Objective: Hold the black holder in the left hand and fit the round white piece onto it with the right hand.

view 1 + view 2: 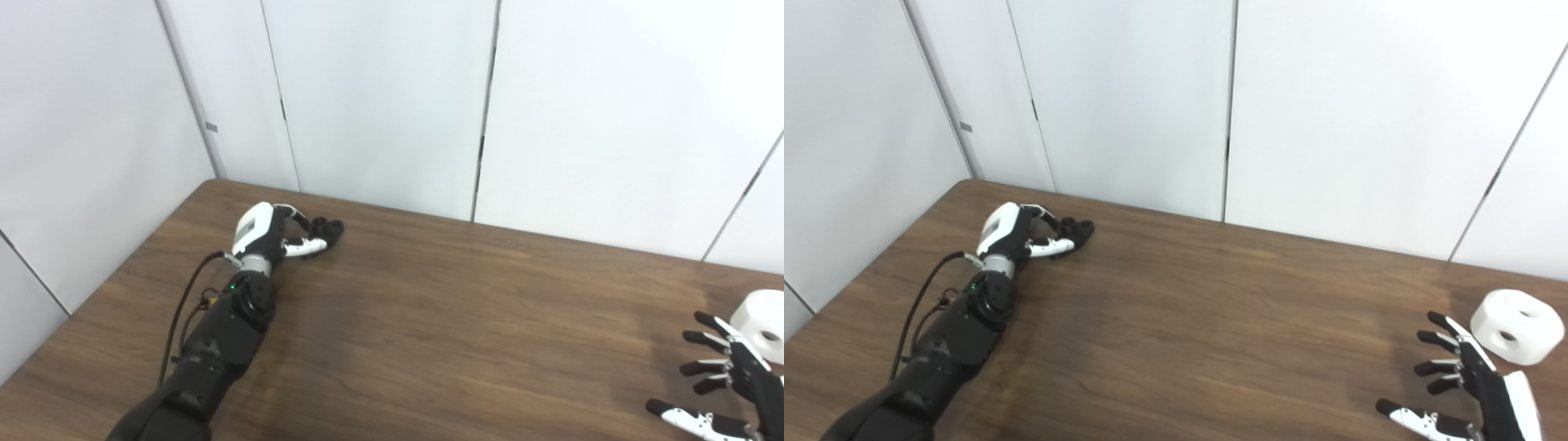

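Wood-grain desk [1213, 318], brown, carried all items. Left hand [269, 233], at ten o'clock of the desk, lay curled about the black holder [327, 229]; whether it truly gripped could not be told. Right hand [1470, 380], at four o'clock, was spread and empty, just short of the piece. Round white piece [1516, 327], at three o'clock: judged rigid, light, smooth plastic with holes; best taken across its curved sides. Holder: small, stiff, likely light.
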Robot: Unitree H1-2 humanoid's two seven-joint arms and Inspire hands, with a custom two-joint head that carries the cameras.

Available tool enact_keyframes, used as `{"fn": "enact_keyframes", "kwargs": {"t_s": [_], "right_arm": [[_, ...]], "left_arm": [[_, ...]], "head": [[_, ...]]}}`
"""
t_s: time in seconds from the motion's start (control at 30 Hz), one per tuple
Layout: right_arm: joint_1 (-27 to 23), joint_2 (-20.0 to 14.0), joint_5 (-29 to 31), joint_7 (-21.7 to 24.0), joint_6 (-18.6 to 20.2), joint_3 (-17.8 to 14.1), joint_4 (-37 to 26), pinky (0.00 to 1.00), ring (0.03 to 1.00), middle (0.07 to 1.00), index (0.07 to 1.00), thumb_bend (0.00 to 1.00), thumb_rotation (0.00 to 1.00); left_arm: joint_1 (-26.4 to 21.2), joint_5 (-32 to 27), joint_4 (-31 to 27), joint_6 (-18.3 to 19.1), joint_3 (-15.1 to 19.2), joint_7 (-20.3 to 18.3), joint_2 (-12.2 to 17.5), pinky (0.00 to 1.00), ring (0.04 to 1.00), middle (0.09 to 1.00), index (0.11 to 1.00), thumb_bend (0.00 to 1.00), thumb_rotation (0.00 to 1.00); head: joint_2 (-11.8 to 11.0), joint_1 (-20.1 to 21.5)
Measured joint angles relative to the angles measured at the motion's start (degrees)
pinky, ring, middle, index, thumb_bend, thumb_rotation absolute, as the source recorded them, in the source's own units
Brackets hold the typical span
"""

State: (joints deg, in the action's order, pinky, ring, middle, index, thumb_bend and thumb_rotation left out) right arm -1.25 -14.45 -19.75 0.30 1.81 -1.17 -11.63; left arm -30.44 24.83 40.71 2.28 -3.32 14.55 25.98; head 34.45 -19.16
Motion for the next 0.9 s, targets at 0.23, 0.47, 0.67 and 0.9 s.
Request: {"fn": "enact_keyframes", "kwargs": {"t_s": [0.23,0.47,0.67,0.9], "right_arm": [[-0.01,0.0,0.17,0.0,0.44,-0.13,-0.2,0.45,0.576,0.771,0.856,0.65,0.0],[-0.03,0.0,0.38,0.02,0.5,-0.22,-0.22,0.45,0.575,0.777,0.863,0.64,0.0],[-0.26,0.0,0.35,0.01,0.59,-0.25,-0.2,0.46,0.582,0.773,0.857,0.65,0.0],[-1.5,-0.04,0.31,-0.1,-0.08,-0.29,0.66,0.45,0.573,0.769,0.85,0.66,0.0]], "left_arm": [[-0.06,1.04,0.32,-0.96,-2.4,0.47,0.39,0.77,0.808,0.738,0.417,0.77,0.23],[-0.05,1.78,0.16,-0.57,-3.71,0.44,0.88,0.76,0.815,0.76,0.473,0.58,0.1],[1.27,2.15,-2.06,-1.02,-4.91,0.01,1.24,0.82,0.856,0.776,0.479,0.52,0.07],[4.34,2.08,-7.87,-2.39,-7.29,-2.02,0.25,0.82,0.88,0.807,0.483,0.52,0.06]], "head": [[0.35,-0.35],[0.61,-0.26],[0.7,0.61],[0.79,1.23]]}}
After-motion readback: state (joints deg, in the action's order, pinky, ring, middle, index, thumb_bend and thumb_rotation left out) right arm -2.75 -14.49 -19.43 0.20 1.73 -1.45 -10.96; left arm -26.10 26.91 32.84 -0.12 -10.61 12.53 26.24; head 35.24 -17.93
